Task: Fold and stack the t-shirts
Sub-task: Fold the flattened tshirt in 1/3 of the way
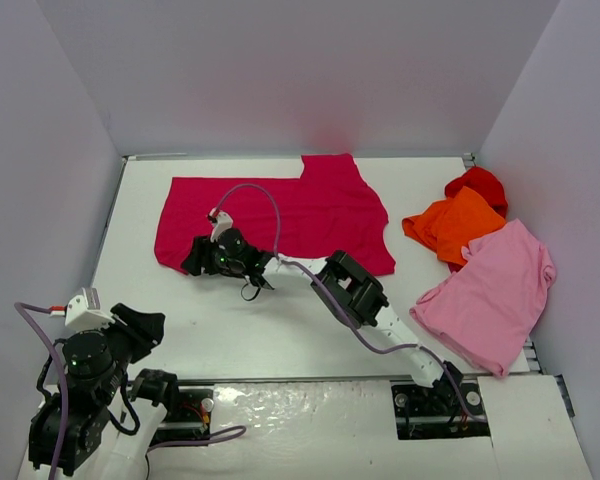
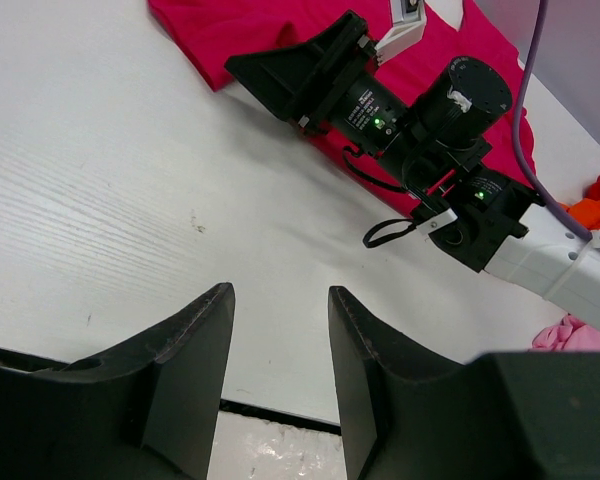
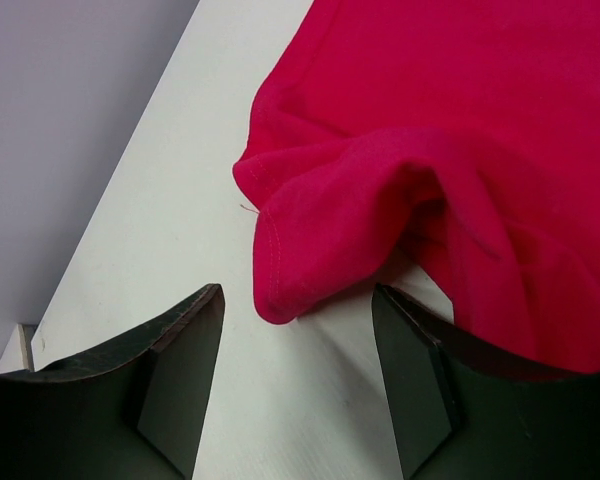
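Observation:
The large crimson t-shirt [image 1: 280, 210] lies spread flat at the back middle of the table. My right gripper [image 1: 191, 261] sits at its near left corner. In the right wrist view the folded-over corner of the crimson t-shirt [image 3: 320, 230] pokes toward the gap of the open right gripper [image 3: 298, 292], and neither finger presses on it. A light pink t-shirt [image 1: 492, 292], an orange one [image 1: 456, 224] and a bright red one [image 1: 477, 183] lie in a loose pile at the right. My left gripper [image 2: 280, 292] hovers open and empty over bare table near the front left.
White walls close in the table on the left, back and right. The right arm [image 1: 355, 292] stretches diagonally across the middle with a purple cable [image 1: 265, 195] looping over the crimson cloth. The table's front edge [image 2: 280, 415] runs just under the left fingers.

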Robot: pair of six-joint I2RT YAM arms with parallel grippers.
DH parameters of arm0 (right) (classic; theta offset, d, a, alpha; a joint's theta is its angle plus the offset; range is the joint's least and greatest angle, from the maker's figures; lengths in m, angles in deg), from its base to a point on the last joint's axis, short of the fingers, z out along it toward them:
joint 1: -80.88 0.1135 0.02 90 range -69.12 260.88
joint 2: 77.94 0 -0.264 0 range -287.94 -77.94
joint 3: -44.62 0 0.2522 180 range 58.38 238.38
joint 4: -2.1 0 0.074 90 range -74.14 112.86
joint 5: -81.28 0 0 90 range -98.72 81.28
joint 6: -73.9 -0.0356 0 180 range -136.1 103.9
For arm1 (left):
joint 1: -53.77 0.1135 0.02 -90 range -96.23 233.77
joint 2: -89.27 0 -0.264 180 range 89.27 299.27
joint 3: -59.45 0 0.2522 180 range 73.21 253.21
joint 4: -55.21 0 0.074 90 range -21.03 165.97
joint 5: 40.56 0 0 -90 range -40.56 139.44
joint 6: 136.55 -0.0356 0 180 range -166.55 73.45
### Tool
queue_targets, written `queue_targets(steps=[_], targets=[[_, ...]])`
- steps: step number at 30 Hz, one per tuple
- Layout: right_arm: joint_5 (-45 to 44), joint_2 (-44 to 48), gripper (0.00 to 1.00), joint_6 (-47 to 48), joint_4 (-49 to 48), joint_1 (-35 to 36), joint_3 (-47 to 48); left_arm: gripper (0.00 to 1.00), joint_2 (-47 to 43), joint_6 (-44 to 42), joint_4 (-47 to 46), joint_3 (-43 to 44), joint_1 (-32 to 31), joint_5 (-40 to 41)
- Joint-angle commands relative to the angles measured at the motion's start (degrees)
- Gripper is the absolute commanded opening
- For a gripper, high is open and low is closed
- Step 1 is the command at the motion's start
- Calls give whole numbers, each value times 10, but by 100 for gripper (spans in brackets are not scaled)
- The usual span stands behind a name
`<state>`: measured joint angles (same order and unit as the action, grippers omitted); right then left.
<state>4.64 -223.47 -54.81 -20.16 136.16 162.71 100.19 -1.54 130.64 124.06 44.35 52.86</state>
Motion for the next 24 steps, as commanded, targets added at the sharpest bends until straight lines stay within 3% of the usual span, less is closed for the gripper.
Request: queue_targets(steps=[1, 7, 9, 10, 12, 13, 24], targets=[[1, -19, 57, -2, 26, 11, 31, 39, 15, -8, -21, 5, -2, -1], [9, -10, 52, -8, 19, 21, 18, 39, 13, -8, -23, 0, -2, -4], [10, -5, 38, -10, 11, 24, 3, 39, 14, -9, -23, 0, -2, -4], [11, -3, 37, -10, 10, 25, 2, 39, 14, -9, -23, -1, -2, -4], [16, 1, 7, -10, 12, 31, -6, 39, 15, -9, -26, -3, -2, -6], [18, 2, 0, -10, 13, 32, -8, 39, 15, -9, -27, -4, -2, -7], [20, 25, 0, 20, 34, 44, -15, 39, 15, -7, -33, -10, -2, -11]])
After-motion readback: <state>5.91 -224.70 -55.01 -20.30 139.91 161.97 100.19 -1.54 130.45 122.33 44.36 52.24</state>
